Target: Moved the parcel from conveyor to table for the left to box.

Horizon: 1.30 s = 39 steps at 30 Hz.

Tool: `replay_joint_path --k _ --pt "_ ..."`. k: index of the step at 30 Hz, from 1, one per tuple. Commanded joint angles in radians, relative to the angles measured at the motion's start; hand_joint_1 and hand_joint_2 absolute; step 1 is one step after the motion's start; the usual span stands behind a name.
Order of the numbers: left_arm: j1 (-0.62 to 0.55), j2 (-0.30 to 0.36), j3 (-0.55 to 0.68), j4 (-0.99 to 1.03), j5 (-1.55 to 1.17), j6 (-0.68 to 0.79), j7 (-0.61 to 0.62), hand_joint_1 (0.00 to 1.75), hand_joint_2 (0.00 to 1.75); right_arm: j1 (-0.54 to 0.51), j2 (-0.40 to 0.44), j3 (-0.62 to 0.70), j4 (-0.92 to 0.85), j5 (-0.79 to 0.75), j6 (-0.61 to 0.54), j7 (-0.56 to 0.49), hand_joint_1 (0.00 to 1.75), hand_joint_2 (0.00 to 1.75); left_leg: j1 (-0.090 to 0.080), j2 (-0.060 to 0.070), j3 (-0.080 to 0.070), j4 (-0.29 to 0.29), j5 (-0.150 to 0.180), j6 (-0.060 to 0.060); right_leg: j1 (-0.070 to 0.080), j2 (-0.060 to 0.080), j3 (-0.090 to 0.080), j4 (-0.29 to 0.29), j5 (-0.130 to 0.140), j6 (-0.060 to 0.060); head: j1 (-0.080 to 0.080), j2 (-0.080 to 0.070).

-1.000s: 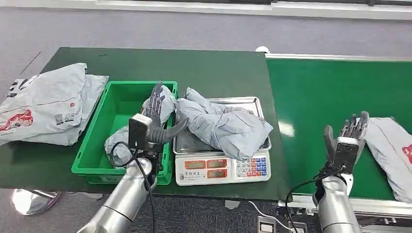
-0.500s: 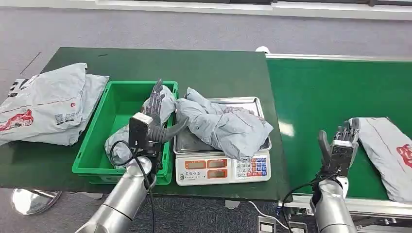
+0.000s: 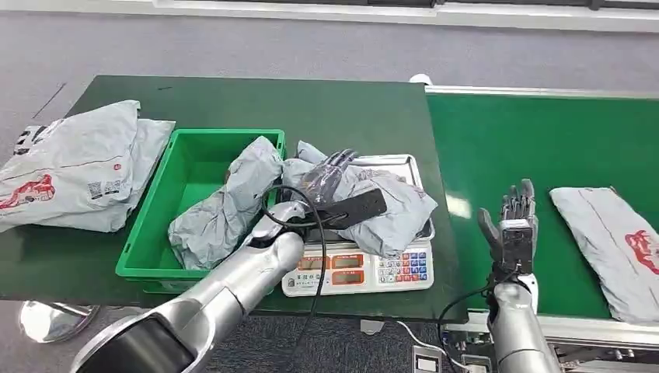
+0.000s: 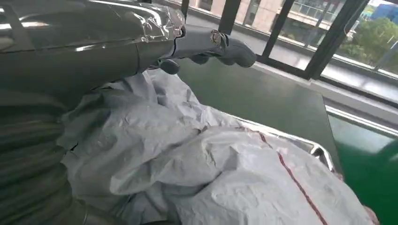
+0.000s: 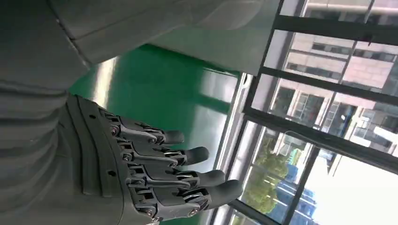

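Since a second ago the left hand has swung from over the green bin across to the weighing scale, and the right hand has drawn back from the flat grey parcel on the green conveyor belt. Now the left hand hovers over the crumpled grey parcel heaped on the scale's steel tray, fingers spread and only lightly curled, closed on nothing; the left wrist view shows its fingers clear above the wrinkled plastic. Beside the scale, the right hand stands upright over the belt, fingers apart and empty. Judging by this, the transfer looks done: one parcel sits on the scale, just beside the bin, ready for the left hand, while boxing it is not yet begun. That parcel's long axis runs across the tray, one end reaching toward the bin and nearly touching another crumpled parcel that lies inside it, the other end drooping over the tray's edge. More flat parcels are stacked on the table beyond the bin, well apart from the scale.
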Motion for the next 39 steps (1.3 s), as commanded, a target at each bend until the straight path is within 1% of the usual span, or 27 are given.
replay_joint_path --k 1,2,3,4,6,12,13,15,20,23,26,27,29,30,31,32,33,34,35,36,37,38,39 --pt "-0.065 0.006 -0.104 0.119 -0.032 -0.057 0.055 0.0 1.75 -0.036 0.037 -0.096 0.054 0.011 0.019 0.002 0.0 1.75 0.001 0.003 0.003 -0.001 -0.001 -0.001 0.002 0.003 0.003 -0.002 0.0 -0.001 0.0 0.0" --pt "-0.058 0.006 -0.113 0.115 -0.046 -0.04 0.076 0.0 1.75 -0.032 0.041 -0.106 0.045 0.013 0.024 0.002 0.0 1.75 0.002 0.004 0.005 -0.001 -0.001 -0.001 0.002 0.004 0.005 -0.003 0.0 -0.002 0.0 0.0" --pt "-0.055 0.006 -0.118 0.113 -0.048 -0.05 0.09 0.0 1.75 -0.028 0.043 -0.109 0.037 0.013 0.029 0.002 0.0 1.75 0.001 0.002 0.002 0.0 -0.001 0.0 0.001 0.002 0.002 -0.001 0.0 -0.001 0.0 0.0" --pt "-0.05 0.006 -0.126 0.111 -0.051 -0.055 0.103 0.0 1.75 -0.025 0.044 -0.113 0.031 0.014 0.028 0.002 0.0 1.75 0.001 0.002 0.003 -0.001 -0.001 -0.001 0.001 0.002 0.004 -0.002 0.0 -0.001 0.0 0.0" --pt "-0.048 0.006 -0.146 0.11 -0.064 -0.053 0.113 0.0 1.75 -0.024 0.046 -0.118 0.026 0.02 0.031 0.002 0.0 1.75 0.001 0.001 0.002 0.0 -0.001 0.0 0.001 0.002 0.002 -0.001 0.0 -0.001 0.0 0.0" --pt "-0.048 0.006 -0.146 0.11 -0.064 -0.053 0.113 0.0 1.75 -0.024 0.046 -0.118 0.026 0.02 0.031 0.002 0.0 1.75 0.0 0.002 0.002 0.0 -0.001 -0.001 0.0 0.002 0.002 -0.001 0.0 -0.001 0.0 0.0" --pt "-0.048 0.006 -0.146 0.11 -0.064 -0.053 0.113 0.0 1.75 -0.024 0.046 -0.118 0.026 0.02 0.031 0.002 0.0 1.75 0.001 0.003 0.004 -0.001 -0.001 -0.001 0.001 0.003 0.004 -0.002 0.0 -0.002 0.0 0.0" --pt "-0.048 0.006 -0.146 0.11 -0.064 -0.053 0.113 0.0 1.75 -0.024 0.046 -0.118 0.026 0.02 0.031 0.002 0.0 1.75 0.001 0.001 0.002 0.0 0.0 -0.001 0.0 0.001 0.002 -0.001 0.0 -0.001 0.0 0.0" --pt "-0.048 0.006 -0.146 0.11 -0.064 -0.053 0.113 0.0 1.75 -0.024 0.046 -0.118 0.026 0.02 0.031 0.002 0.0 1.75 0.001 0.003 0.004 -0.001 -0.001 -0.001 0.001 0.003 0.004 -0.002 0.0 -0.002 0.0 0.0" --pt "-0.048 0.006 -0.146 0.11 -0.064 -0.053 0.113 0.0 1.75 -0.024 0.046 -0.118 0.026 0.02 0.031 0.002 0.0 1.75 0.001 0.002 0.002 0.0 -0.001 -0.001 0.001 0.002 0.002 -0.001 0.0 -0.001 0.0 0.0" --pt "-0.048 0.006 -0.146 0.11 -0.064 -0.053 0.113 0.0 1.75 -0.024 0.046 -0.118 0.026 0.02 0.031 0.002 0.0 1.75 0.002 0.004 0.006 -0.002 -0.001 -0.001 0.002 0.004 0.006 -0.003 0.0 -0.002 0.0 0.0" --pt "-0.05 0.006 -0.143 0.111 -0.06 -0.054 0.111 0.0 1.75 -0.024 0.047 -0.119 0.024 0.022 0.032 0.002 0.0 1.75 0.001 0.002 0.002 -0.001 -0.001 -0.001 0.001 0.002 0.002 -0.001 0.0 -0.001 0.0 0.0" --pt "-0.049 0.006 -0.142 0.111 -0.057 -0.061 0.108 0.0 1.75 -0.025 0.049 -0.118 0.024 0.026 0.034 0.002 0.0 1.75 0.0 0.002 0.002 -0.001 -0.001 -0.001 0.0 0.002 0.002 -0.001 0.0 -0.001 0.0 0.0" --pt "-0.05 0.006 -0.145 0.115 -0.059 -0.071 0.112 0.0 1.75 -0.025 0.05 -0.119 0.026 0.028 0.033 0.002 0.0 1.75 0.002 0.004 0.007 -0.003 -0.001 -0.001 0.002 0.004 0.007 -0.004 0.0 -0.002 0.0 0.0" --pt "-0.051 0.006 -0.15 0.121 -0.058 -0.118 0.152 0.0 1.75 -0.026 0.051 -0.121 0.027 0.032 0.031 0.002 0.0 1.75 0.0 0.002 0.002 -0.001 -0.001 -0.001 0.0 0.002 0.002 -0.001 0.0 -0.001 0.0 0.0" --pt "-0.052 0.006 -0.159 0.127 -0.066 -0.137 0.18 0.0 1.75 -0.027 0.052 -0.122 0.026 0.033 0.031 0.002 0.0 1.75 0.001 0.003 0.004 -0.001 -0.001 -0.001 0.001 0.003 0.004 -0.002 0.0 -0.002 0.0 0.0" --pt "-0.052 0.006 -0.172 0.139 -0.079 -0.18 0.232 0.0 1.75 -0.03 0.051 -0.124 0.032 0.035 0.029 0.002 0.0 1.75 0.001 0.003 0.003 -0.001 -0.001 -0.001 0.001 0.003 0.003 -0.001 0.0 -0.001 0.0 0.0" --pt "-0.051 0.006 -0.172 0.156 -0.081 -0.261 0.292 0.0 1.75 -0.037 0.049 -0.126 0.043 0.037 0.026 0.002 0.0 1.75 0.0 0.002 0.002 -0.001 0.0 -0.001 0.0 0.002 0.002 -0.001 0.0 -0.001 0.0 0.0" --pt "-0.046 0.006 -0.159 0.165 -0.074 -0.283 0.313 0.0 1.75 -0.041 0.047 -0.129 0.051 0.038 0.019 0.002 0.0 1.75 0.001 0.003 0.004 -0.001 -0.001 -0.001 0.001 0.003 0.004 -0.002 0.0 -0.001 0.0 0.0" --pt "-0.042 0.008 -0.156 0.169 -0.077 -0.302 0.319 0.0 1.75 -0.045 0.045 -0.131 0.059 0.039 0.015 0.002 0.0 1.75 0.0 0.002 0.002 -0.001 -0.001 0.0 0.0 0.003 0.002 -0.001 0.0 -0.001 0.0 0.0" --pt "-0.038 0.01 -0.146 0.17 -0.072 -0.314 0.318 0.0 1.75 -0.047 0.044 -0.133 0.063 0.039 0.012 0.002 0.0 1.75 0.001 0.004 0.005 -0.002 -0.001 -0.001 0.001 0.005 0.004 -0.002 0.0 -0.002 0.0 0.0" --pt "-0.035 0.012 -0.14 0.167 -0.072 -0.313 0.312 0.03 1.75 -0.047 0.044 -0.134 0.062 0.038 0.01 0.002 0.0 1.75 0.001 0.003 0.004 -0.001 -0.001 -0.001 0.001 0.003 0.003 -0.002 0.0 -0.001 0.0 0.0" --pt "-0.035 0.013 -0.137 0.165 -0.074 -0.305 0.311 0.79 1.75 -0.046 0.044 -0.138 0.06 0.035 0.009 0.002 0.0 1.75 0.001 0.005 0.006 -0.003 -0.001 -0.001 0.001 0.005 0.006 -0.004 0.001 -0.002 0.0 0.0"
